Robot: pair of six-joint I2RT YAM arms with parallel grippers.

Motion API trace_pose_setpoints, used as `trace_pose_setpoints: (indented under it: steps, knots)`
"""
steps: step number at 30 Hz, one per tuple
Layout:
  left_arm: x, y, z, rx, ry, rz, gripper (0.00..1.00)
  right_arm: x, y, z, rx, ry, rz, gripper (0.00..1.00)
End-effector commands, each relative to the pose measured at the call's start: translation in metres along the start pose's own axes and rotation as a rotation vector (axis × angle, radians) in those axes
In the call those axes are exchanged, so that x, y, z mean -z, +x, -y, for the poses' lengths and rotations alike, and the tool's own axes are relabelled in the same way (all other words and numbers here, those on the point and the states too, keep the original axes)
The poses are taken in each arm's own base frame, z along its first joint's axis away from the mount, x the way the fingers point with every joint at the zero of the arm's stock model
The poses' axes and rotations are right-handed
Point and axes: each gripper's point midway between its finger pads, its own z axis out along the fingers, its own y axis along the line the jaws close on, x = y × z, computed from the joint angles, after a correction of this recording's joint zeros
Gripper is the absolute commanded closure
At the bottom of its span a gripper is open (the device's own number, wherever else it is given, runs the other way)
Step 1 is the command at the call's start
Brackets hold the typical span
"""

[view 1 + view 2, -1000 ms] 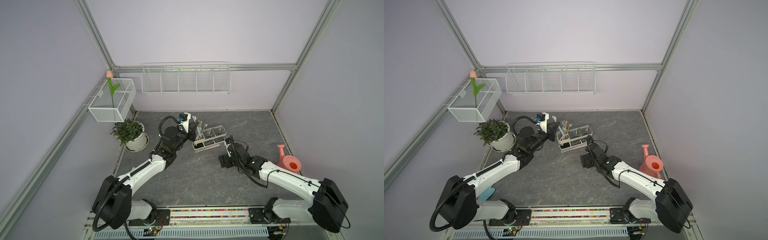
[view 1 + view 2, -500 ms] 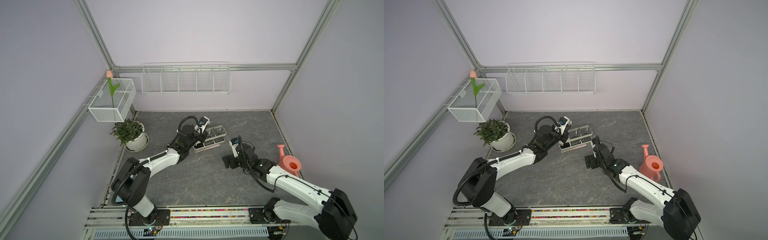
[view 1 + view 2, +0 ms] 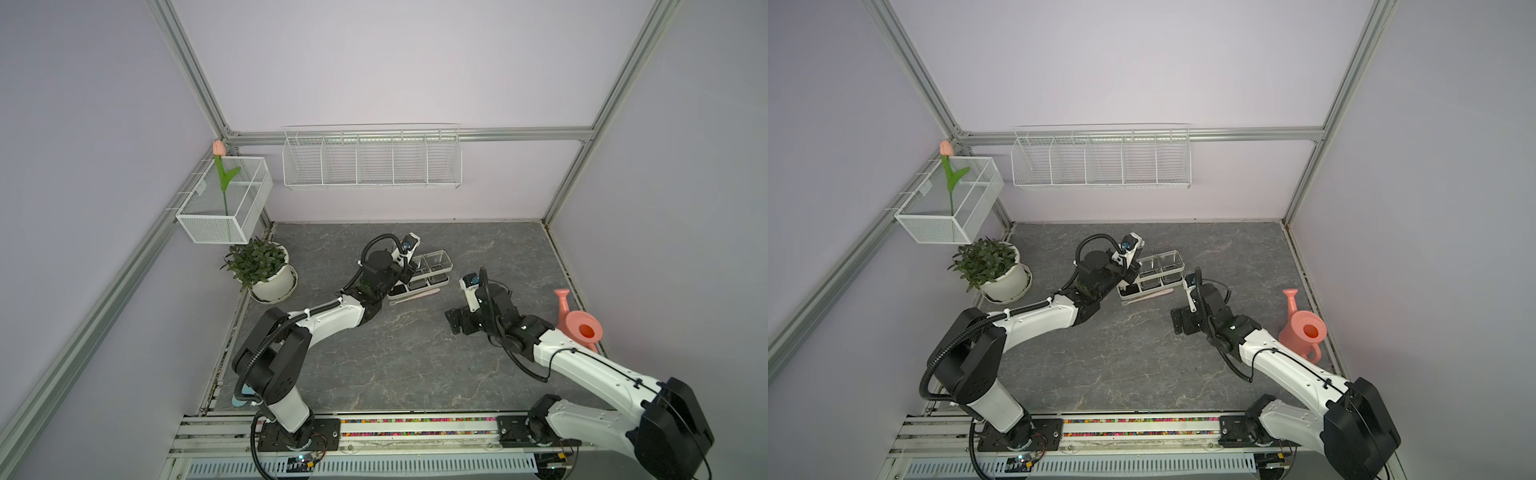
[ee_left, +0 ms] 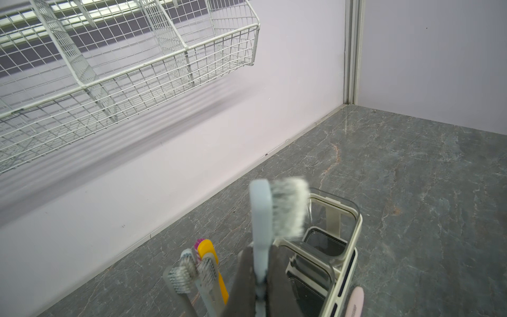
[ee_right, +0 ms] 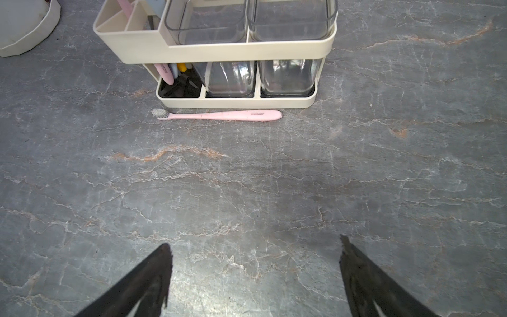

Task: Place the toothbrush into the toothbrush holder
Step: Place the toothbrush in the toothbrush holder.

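The left pincer (image 4: 260, 255) has swung over the toothbrush holder (image 4: 358, 227), clamping a blue toothbrush (image 4: 262, 214); the right pincer (image 5: 254, 244) gapes wide.

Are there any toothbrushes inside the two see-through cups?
No, both clear cups look empty in the right wrist view; the toothbrushes stand in the divided end compartment of the toothbrush holder.

Left wrist view: blue toothbrush (image 4: 260, 214) blurred, handle hidden between dark fingers (image 4: 282, 280); toothbrush holder (image 4: 358, 227) cut by frame edge. Both top views, frame centre — left gripper (image 3: 408, 269) covers holder's divided end; brush too small to tell.
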Motion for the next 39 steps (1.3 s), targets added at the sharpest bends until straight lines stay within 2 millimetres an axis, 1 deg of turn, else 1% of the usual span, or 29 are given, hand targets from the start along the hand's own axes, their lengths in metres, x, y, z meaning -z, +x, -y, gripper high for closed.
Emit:
trace_pose_setpoints:
  steps: [1,14,36,38,39]
  knots:
    - [-0.003,-0.002,-0.002,0.012,-0.025,0.034,1.0,-0.004,0.006,0.003,0.008,-0.002,-0.008,0.03]
    - [0.0,0.006,-0.005,0.069,-0.057,0.046,1.0,0.002,0.006,0.01,0.004,0.01,-0.009,0.03]
    - [0.0,0.041,0.001,0.127,-0.06,-0.02,1.0,0.007,0.011,0.014,0.002,0.008,-0.016,0.03]
    - [0.001,0.043,0.001,0.132,-0.063,-0.019,0.96,0.008,0.011,0.013,0.004,0.005,-0.015,0.03]
    - [0.001,0.044,0.001,0.134,-0.062,-0.019,0.91,0.008,0.01,0.014,0.003,0.005,-0.015,0.03]
